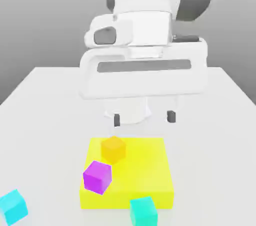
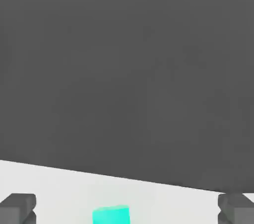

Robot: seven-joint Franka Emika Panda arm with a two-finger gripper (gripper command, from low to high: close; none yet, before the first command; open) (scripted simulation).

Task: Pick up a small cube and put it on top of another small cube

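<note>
The small plain teal cube [image 1: 144, 211] sits nearest the camera in the exterior view, on the white desk [image 1: 45, 105] just in front of the flat yellow slab [image 1: 145, 170], touching or almost touching the slab's near edge. A brighter cyan cube [image 1: 13, 206] rests at the exterior view's lower left, well apart from the slab and close to the frame's bottom corner.

On the slab, a small orange cube [image 1: 113, 149] stands near the far side and a small magenta cube [image 1: 97, 177] stands at the exterior view's left edge of the slab, slightly overhanging it. The two are near each other but apart. The part of the slab toward the exterior view's right is bare.

The white robot arm [image 1: 145, 65] hangs above the far side of the slab. Its claw [image 1: 144, 117] is released: the two dark fingertips [image 1: 171, 116] stand wide apart with nothing between them, raised above the orange cube.

The hand view adds a low look along the desk: both fingertips [image 2: 19, 207] appear at opposite sides with a teal-coloured cube [image 2: 110, 215] between them, farther off on the desk surface [image 2: 64, 188], against a dark grey backdrop [image 2: 127, 69]. Of the two blue-green cubes, this is the one just in front of the slab.
</note>
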